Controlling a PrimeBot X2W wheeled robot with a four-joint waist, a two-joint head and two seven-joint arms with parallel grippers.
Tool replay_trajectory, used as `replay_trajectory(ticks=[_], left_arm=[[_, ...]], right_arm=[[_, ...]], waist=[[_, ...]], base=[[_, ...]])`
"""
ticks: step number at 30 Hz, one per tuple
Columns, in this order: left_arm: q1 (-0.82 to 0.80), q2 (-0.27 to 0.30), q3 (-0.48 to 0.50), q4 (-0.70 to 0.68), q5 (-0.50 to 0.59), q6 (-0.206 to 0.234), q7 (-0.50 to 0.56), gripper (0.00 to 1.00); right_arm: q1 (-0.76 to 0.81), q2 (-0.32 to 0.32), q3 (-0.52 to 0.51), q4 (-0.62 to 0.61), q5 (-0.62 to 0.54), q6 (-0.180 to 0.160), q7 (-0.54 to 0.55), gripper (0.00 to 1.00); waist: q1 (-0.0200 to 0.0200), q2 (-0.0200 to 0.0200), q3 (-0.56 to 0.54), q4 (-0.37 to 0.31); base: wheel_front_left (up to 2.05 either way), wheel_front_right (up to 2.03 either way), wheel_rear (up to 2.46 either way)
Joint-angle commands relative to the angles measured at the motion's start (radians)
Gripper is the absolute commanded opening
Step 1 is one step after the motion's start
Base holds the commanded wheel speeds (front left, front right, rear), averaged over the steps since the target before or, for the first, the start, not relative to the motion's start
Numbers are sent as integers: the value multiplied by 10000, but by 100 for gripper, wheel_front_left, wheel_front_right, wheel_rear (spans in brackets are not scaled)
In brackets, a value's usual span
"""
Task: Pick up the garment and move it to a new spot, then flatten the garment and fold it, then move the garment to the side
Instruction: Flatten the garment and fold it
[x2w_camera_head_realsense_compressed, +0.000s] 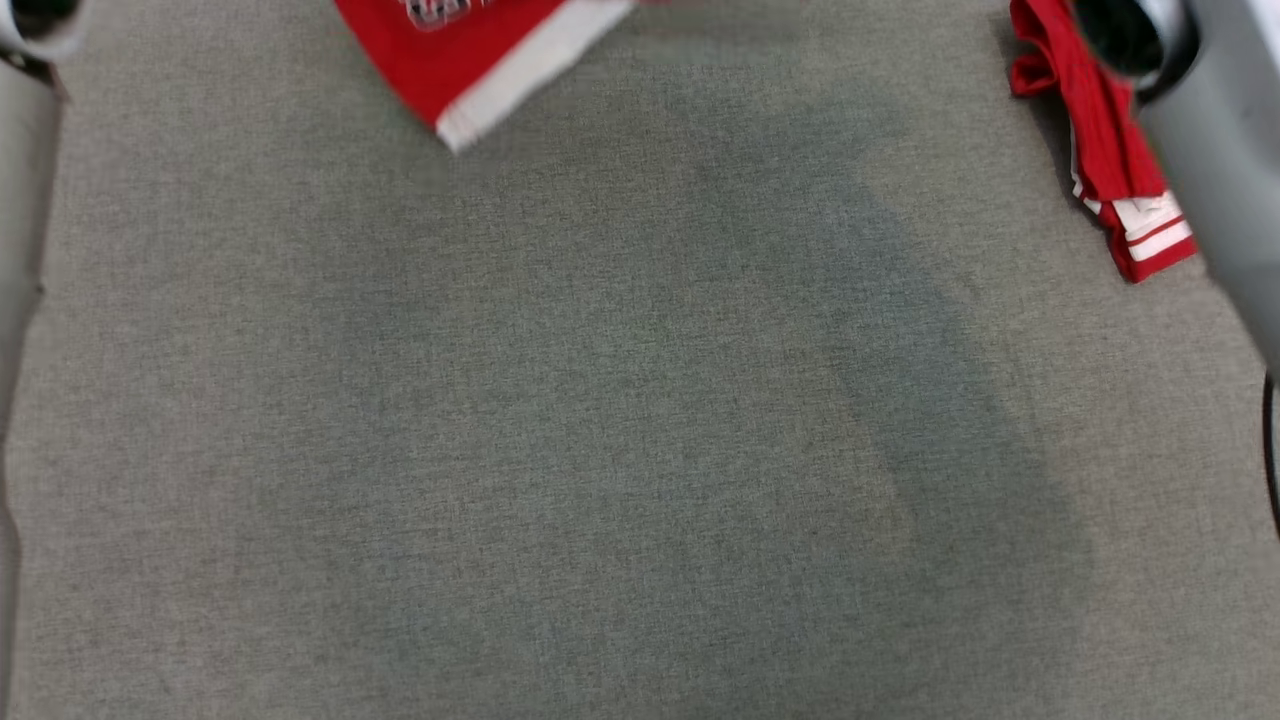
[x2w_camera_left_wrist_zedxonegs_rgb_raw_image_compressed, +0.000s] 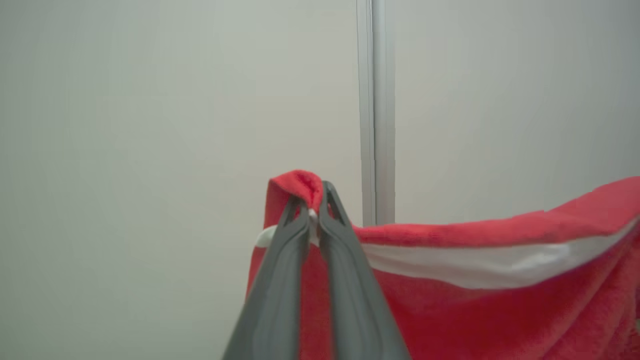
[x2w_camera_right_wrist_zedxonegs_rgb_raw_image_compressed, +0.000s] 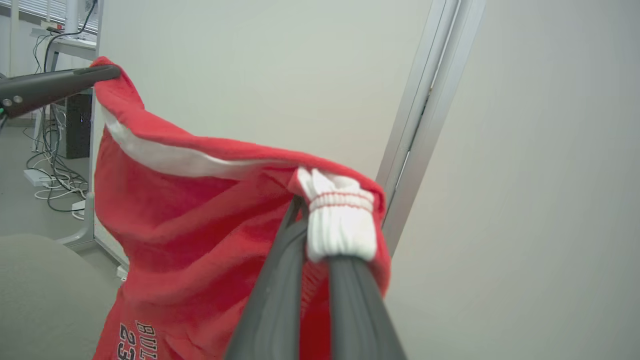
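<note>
The garment (x2w_camera_right_wrist_zedxonegs_rgb_raw_image_compressed: 190, 220) is red fleece with a white band and dark lettering, and it hangs stretched between both grippers above the grey table (x2w_camera_head_realsense_compressed: 600, 450). My left gripper (x2w_camera_left_wrist_zedxonegs_rgb_raw_image_compressed: 312, 195) is shut on a red corner of its top edge (x2w_camera_left_wrist_zedxonegs_rgb_raw_image_compressed: 500, 310). The same gripper (x2w_camera_right_wrist_zedxonegs_rgb_raw_image_compressed: 112, 71) shows at the upper left of the right wrist view. My right gripper (x2w_camera_right_wrist_zedxonegs_rgb_raw_image_compressed: 312, 210) is shut on the other end, where a white ribbed band is bunched over its fingers. A lower corner of the garment (x2w_camera_head_realsense_compressed: 450, 55) dangles into the head view's top edge.
A red and white bundle of cloth (x2w_camera_head_realsense_compressed: 1110, 150) lies at the table's right edge, partly behind my pale right forearm (x2w_camera_head_realsense_compressed: 1220, 150). A pale wall with a metal post (x2w_camera_left_wrist_zedxonegs_rgb_raw_image_compressed: 376, 100) stands behind the garment. Cables (x2w_camera_right_wrist_zedxonegs_rgb_raw_image_compressed: 55, 175) lie on the floor beyond the table.
</note>
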Motion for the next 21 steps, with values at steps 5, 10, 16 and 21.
replay_trajectory(ticks=[5, 10, 16, 21], left_arm=[[-796, 0, -302, 311, -309, -7, -319, 0], [-521, -92, -680, 377, -535, -7, -468, 0], [472, -134, -776, 262, -739, -7, -571, 0], [3205, -70, 163, -665, -624, 52, -583, 0]], right_arm=[[-1036, -96, 361, 658, 330, 1, -67, 0], [-574, -340, 849, 497, 489, 1, -72, 0], [741, -682, 1162, -118, 539, -1, -68, 0], [3178, -854, 1415, -1337, 639, 1, -69, 0]], waist=[[-3, 0, 97, 140], [-3, 0, 373, 377], [-3, 0, 455, 506], [-3, 0, -57, 451]], base=[[0, 0, 0], [0, 0, 0], [0, 0, 0], [0, 0, 0]])
